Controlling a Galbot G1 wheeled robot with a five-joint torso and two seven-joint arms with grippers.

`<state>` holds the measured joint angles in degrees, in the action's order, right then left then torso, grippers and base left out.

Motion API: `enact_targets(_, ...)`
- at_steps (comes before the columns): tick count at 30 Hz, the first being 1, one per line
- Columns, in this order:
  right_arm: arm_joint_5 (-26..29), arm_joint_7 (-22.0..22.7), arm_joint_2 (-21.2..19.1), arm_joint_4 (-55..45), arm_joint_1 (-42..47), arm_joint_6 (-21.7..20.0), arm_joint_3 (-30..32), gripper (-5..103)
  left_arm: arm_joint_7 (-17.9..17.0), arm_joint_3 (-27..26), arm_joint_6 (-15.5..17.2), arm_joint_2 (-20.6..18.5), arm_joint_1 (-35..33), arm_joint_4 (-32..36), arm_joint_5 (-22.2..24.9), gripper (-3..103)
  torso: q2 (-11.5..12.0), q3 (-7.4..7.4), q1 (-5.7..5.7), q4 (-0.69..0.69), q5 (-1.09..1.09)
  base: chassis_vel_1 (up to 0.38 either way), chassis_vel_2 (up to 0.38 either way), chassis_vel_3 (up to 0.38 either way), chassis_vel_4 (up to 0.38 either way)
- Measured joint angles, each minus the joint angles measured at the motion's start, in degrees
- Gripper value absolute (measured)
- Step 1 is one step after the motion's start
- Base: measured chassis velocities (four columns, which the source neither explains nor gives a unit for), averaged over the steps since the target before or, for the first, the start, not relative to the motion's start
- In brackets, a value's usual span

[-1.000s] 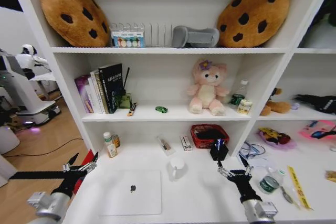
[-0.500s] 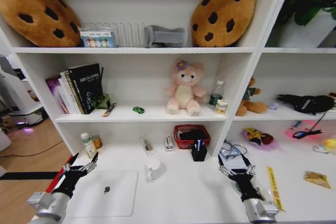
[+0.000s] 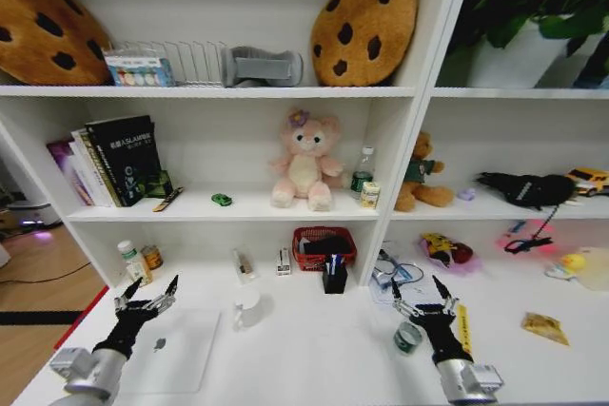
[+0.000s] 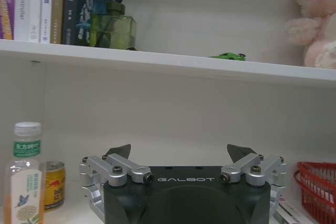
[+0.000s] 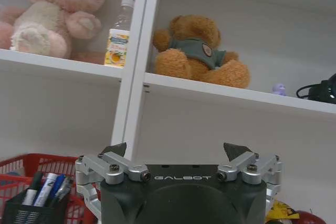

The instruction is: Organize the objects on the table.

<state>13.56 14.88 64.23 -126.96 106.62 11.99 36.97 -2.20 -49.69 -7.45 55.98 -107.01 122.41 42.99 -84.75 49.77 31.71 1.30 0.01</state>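
We're holding both arms low over the white desk, fingers spread wide and gripping nothing, probably so either can reach out. Our left gripper is hovering above the silver laptop; our right gripper is hanging near a clear plastic bottle. The green toy car is sitting on the shelf above, and the pens are standing in a black holder.
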Motion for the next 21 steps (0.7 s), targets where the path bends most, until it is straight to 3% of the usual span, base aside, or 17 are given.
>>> enact_targets(7,-1.1,0.0,0.6,0.0,0.1,0.2,-0.2,100,0.0,0.0,0.0,0.0,0.0,0.0,0.0,100,0.0,0.00,0.00,0.00,0.00,-0.213,-0.208,0.221,0.220)
enact_targets(8,-1.9,0.0,0.9,0.1,0.2,0.7,-0.4,100,0.0,0.0,0.0,0.0,0.0,0.0,0.0,100,0.0,0.00,0.00,-0.01,-0.09,-0.212,-0.221,0.186,0.233)
enact_targets(10,-3.1,0.0,2.5,-0.3,0.8,2.5,-1.8,100,0.0,0.0,0.0,0.0,0.0,0.0,0.0,100,0.0,0.01,0.00,0.00,0.03,-0.166,-0.172,0.153,0.148)
enact_targets(13,-3.1,-0.1,3.2,-0.8,1.1,2.9,-2.4,100,0.0,0.0,0.0,0.0,0.0,0.0,0.0,100,0.0,0.01,0.00,0.00,0.01,-0.121,-0.136,0.146,0.130)
enact_targets(21,-4.6,-1.0,6.8,-4.7,5.3,3.1,-7.0,100,0.0,0.0,0.0,0.0,0.0,0.0,0.0,100,0.0,0.00,0.00,-0.01,-0.03,-0.003,-0.013,0.001,0.005)
